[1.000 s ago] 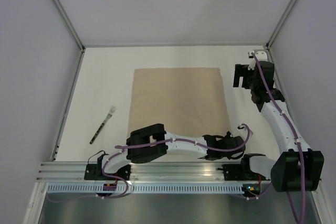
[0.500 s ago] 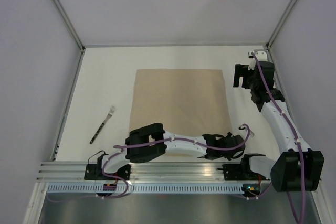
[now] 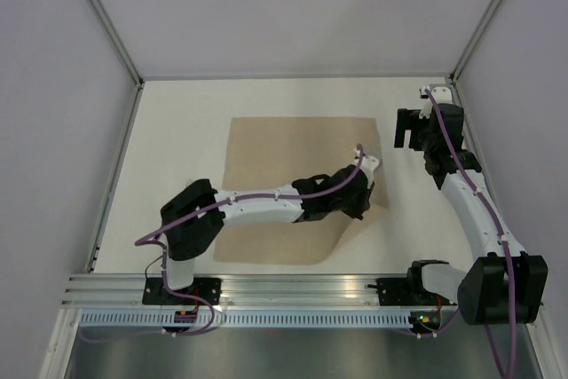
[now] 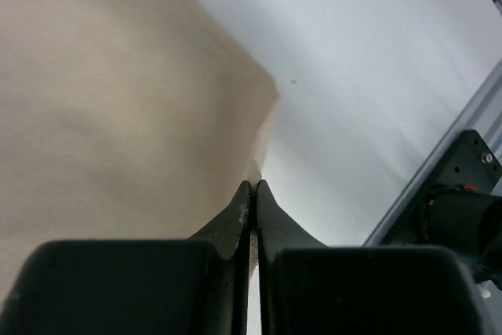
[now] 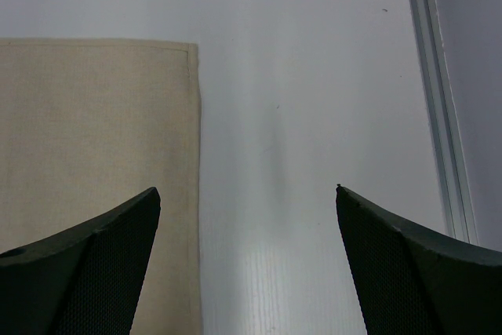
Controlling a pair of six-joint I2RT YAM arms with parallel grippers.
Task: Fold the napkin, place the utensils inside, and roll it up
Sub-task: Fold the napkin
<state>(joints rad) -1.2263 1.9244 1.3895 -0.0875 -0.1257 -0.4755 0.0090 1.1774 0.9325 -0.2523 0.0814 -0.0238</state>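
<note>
The napkin (image 3: 284,157) lies spread on the white worktop (image 3: 177,130). Most of it is flat, with its far edge straight and both far corners down. Its near right corner is off the surface, where the left end effector (image 3: 358,203) is clenched on it. In the left wrist view the two dark fingers (image 4: 231,221) press together with the cloth's hemmed edge pinched between their tips, and the tan fabric stretches away to the left of them. From above, the left arm (image 3: 257,206) reaches across the napkin's near half. The pinched corner sits over the napkin's right side, so the near edge runs short and curves up toward the grip. The right end effector (image 3: 406,130) hangs just beside the napkin's far right corner, released and holding nothing, its fingers (image 5: 86,272) spread wide. Its wrist camera looks down on that far right corner, which lies flat, and on the bare worktop to the right of the napkin.
</note>
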